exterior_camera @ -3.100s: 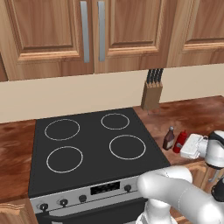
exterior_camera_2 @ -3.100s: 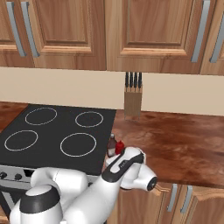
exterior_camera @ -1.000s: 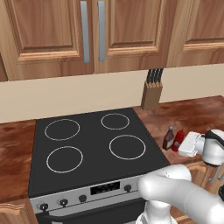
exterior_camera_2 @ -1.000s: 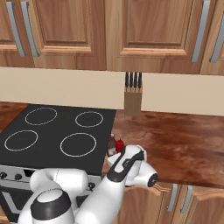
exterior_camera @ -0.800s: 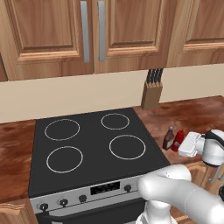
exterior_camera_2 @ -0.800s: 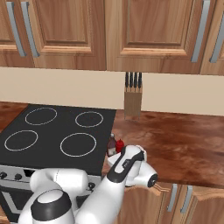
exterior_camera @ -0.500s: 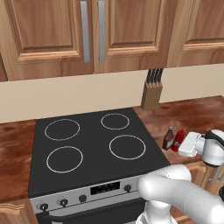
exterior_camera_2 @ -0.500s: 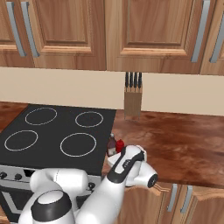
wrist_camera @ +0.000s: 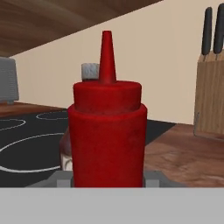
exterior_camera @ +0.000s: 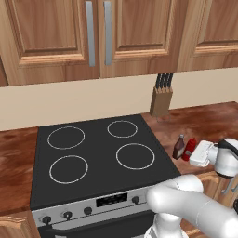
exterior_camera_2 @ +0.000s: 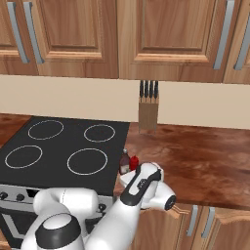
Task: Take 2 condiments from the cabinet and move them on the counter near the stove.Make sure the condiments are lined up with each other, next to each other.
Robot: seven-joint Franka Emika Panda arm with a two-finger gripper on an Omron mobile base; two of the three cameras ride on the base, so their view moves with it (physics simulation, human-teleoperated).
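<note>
The black cooktop (exterior_camera: pixel 97 153) fills the left of my reach, with the reddish-brown counter (exterior_camera: pixel 204 121) to its right and a knife block (exterior_camera: pixel 161 101) far back by the wall. Just right of the cooktop's edge the red squeeze bottle (wrist_camera: pixel 107 131) stands upright on the counter, the dark sauce bottle (exterior_camera: pixel 179 147) close beside it on its left (side by side, near the stove). My pincer (exterior_camera: pixel 201 155) sits around the red bottle; whether its fingers press or stand clear I cannot tell.
</note>
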